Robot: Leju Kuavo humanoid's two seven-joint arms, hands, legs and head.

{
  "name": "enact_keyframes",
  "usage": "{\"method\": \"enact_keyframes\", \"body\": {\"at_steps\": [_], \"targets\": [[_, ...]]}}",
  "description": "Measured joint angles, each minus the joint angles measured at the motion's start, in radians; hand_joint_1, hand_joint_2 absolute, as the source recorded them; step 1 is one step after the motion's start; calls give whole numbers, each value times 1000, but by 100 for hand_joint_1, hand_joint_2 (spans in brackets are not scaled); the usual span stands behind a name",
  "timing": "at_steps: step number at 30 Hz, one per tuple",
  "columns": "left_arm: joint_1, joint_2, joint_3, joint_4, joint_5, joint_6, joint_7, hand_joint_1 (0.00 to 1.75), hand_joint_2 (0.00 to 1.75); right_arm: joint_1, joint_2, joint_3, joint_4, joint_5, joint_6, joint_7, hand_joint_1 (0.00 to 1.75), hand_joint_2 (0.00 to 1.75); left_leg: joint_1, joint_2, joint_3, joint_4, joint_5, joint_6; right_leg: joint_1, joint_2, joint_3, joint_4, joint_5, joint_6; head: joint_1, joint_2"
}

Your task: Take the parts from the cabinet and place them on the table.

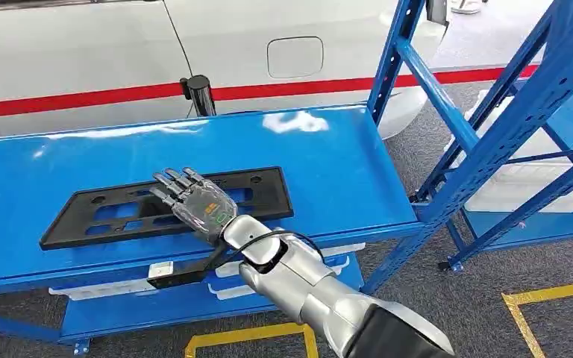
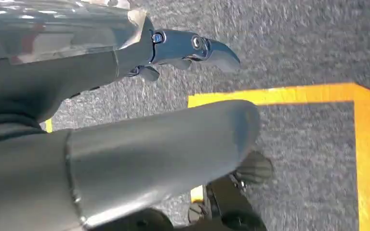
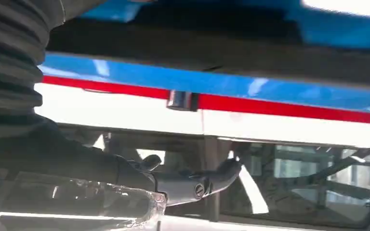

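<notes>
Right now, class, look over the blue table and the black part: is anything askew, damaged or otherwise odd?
The black part lies flat on the blue table, its long side roughly parallel to the table's front edge. The right robot hand is over it with fingers spread. No damage or spill shows.

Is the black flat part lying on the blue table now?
Yes, in the head view the black part lies flat on the blue table, with the right hand above it.
</notes>
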Motion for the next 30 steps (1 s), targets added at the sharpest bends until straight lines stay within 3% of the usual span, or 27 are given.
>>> {"method": "enact_keyframes", "body": {"at_steps": [2,4,8,9,11,17,22,30], "targets": [[-1,0,2,0,-4,10,0,0,0,1,1,7,3,-8,2,-4,0,175,-10,-3,0,0,-1,3,0,-2,0,-3,0,1,-1,0],[-1,1,2,0,-8,13,0,0,0,1,4,17,5,-18,10,-5,0,175,-14,-3,0,0,-4,14,-3,-2,0,-5,0,1,-1,0],[-2,-1,2,0,-17,20,1,0,0,2,6,47,5,-49,23,4,0,175,-16,-2,0,1,-5,18,-5,-2,1,-9,1,3,-1,0],[-2,-1,2,0,-17,21,2,0,0,3,7,56,5,-56,24,5,0,175,-18,-2,0,1,-5,21,-7,-3,2,-10,1,11,-1,0],[-2,-1,3,0,-18,23,3,0,0,6,8,66,5,-63,28,9,0,175,-19,-2,0,1,-5,22,-9,-2,2,-10,0,21,-1,0],[-6,-1,3,0,-26,27,6,0,0,5,10,90,13,-83,39,33,0,175,-18,-2,2,1,-5,22,-12,-3,1,-10,0,21,-1,0],[-11,-1,3,0,-29,31,10,0,0,-14,10,120,39,-99,38,98,0,175,-14,-2,3,1,-5,22,-11,-2,2,-10,0,21,-1,0],[-13,-1,4,0,-29,31,11,0,0,-29,11,143,62,-108,38,130,0,175,-11,-2,3,1,-5,22,-9,-2,2,-10,0,20,-1,0]]}}
